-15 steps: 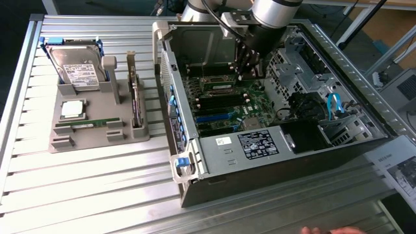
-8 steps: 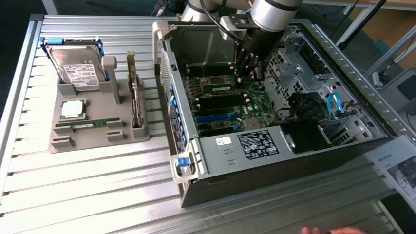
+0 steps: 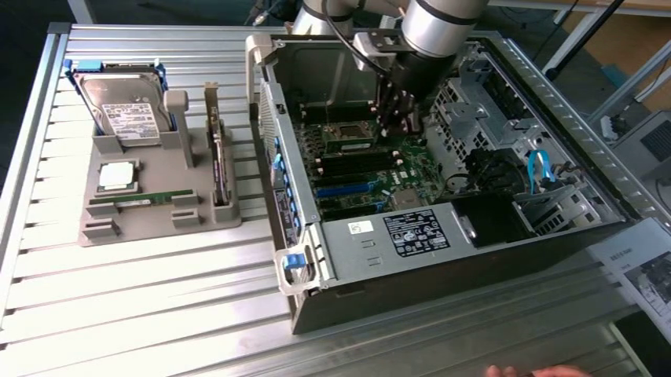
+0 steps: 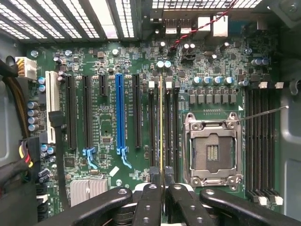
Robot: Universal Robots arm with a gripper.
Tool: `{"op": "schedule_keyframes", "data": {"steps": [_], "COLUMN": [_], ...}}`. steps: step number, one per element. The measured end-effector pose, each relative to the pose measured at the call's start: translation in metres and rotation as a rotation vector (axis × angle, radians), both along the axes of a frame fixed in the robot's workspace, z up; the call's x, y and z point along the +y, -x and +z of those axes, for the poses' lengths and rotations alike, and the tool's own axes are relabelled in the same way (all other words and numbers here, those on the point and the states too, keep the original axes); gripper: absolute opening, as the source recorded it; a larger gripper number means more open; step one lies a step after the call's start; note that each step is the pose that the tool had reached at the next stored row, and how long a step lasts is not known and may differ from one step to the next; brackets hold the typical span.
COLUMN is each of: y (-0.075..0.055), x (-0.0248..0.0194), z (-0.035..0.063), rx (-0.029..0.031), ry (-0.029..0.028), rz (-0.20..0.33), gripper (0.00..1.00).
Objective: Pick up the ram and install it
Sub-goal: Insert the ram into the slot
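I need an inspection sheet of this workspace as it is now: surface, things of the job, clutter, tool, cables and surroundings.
Surface: slatted metal table carrying a grey holder and an open computer case.
Job's things: the ram is seen edge-on over the memory slots, beside the empty processor socket. Whether it touches a slot cannot be told.
Clutter: hard drive, processor chip, expansion card and a green stick, all in the holder.
Tool: the tool is shut on the ram, inside the case.
Cables: blue cable; red-and-black wire.
Surroundings: a person's hand at the picture's lower edge; printed sheet at the exterior view's right.
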State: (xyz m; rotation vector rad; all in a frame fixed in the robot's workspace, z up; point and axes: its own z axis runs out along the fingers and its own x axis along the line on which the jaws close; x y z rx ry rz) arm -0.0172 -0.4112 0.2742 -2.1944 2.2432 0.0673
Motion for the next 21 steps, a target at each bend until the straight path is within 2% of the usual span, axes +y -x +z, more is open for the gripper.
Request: {"op": "schedule_keyframes", "data": {"steps": [15,21], "y": [0.000,0.000], "x": [0.0000,0.0000], "z": [-0.0199,-0.0234], "rx": [0.0000,0.0001], "ry": [0.0000,0.0003], "rz": [0.000,0.000], "gripper": [0.12,0.12]}}
